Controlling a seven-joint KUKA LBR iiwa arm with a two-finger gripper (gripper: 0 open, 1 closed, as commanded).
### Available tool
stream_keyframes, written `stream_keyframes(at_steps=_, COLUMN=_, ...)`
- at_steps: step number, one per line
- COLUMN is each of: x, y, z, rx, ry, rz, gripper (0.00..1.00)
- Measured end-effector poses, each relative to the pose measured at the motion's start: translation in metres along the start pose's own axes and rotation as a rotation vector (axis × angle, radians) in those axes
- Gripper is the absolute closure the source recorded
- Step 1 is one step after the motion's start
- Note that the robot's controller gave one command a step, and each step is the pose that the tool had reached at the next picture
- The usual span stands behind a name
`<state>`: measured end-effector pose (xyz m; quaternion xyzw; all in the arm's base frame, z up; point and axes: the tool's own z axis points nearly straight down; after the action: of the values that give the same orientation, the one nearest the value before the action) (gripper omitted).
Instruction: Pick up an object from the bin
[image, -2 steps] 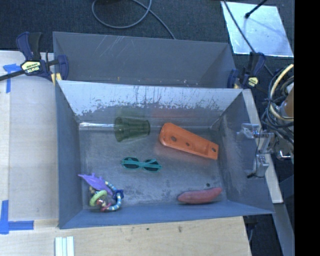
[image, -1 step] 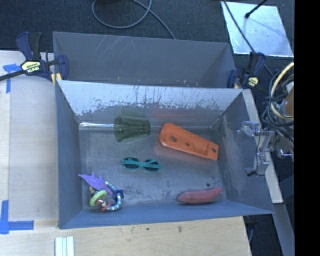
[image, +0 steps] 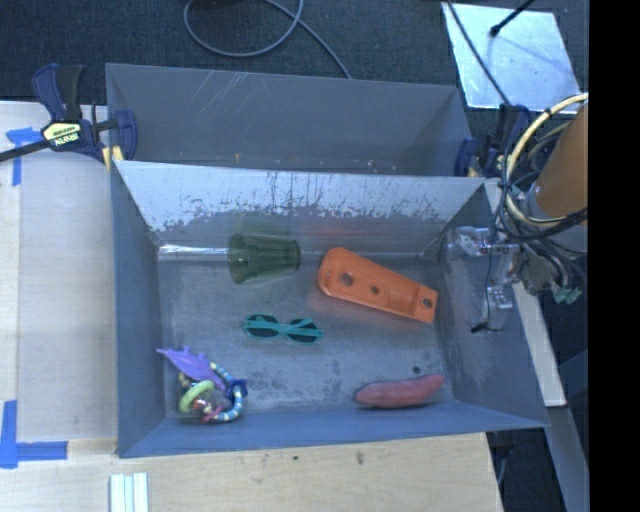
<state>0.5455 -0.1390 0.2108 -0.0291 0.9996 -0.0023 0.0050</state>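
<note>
1. The jaws hang at the right edge of the bin (image: 300, 200), above its sloping right wall and not over any item yet. Honestly can't tell whether they're spread or pinched, since the metal bits there blur into the cables.
2. Everything looks to be lying on the bin floor, so I'd say the pick hasn't started.
3. The closest candidate is the orange flat block (image: 378, 285) with holes in it. It lies slantwise near the right wall, with its lower end nearest the jaws. The red sausage-shaped thing (image: 400, 392) sits near the front right corner, close against the front wall.
4. I'd go for the orange block:
   - It has open floor along its front side.
   - Come across off the wall first, then drop straight down.
   - Turn the wrist so the jaws close across its narrow width, not along its length.
5. I'd grab it near the middle. It's long, so a pinch at one end would probably let it swing or slip.
6. The red thing is riskier, I reckon. It's round and probably soft, and the front wall crowds one side.
7. The rest are a longer reach for no gain:
   - the teal glasses (image: 283, 328) mid-floor
   - the dark green cup (image: 262, 257) on its side by the back wall
   - the purple toy tangle (image: 205, 390) in the front left corner
</note>
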Motion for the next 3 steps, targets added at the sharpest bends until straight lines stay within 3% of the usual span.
stream_keyframes(at_steps=1, x=-0.027, y=0.001, z=0.059, rx=-0.002, ry=-0.002, rz=-0.004, gripper=0.00)
stream_keyframes(at_steps=2, x=-0.048, y=0.025, z=0.091, rx=0.000, ry=0.000, rz=-0.039, gripper=0.00)
stream_keyframes(at_steps=3, x=-0.042, y=0.022, z=0.141, rx=-0.001, ry=-0.005, rz=-0.224, gripper=1.00)
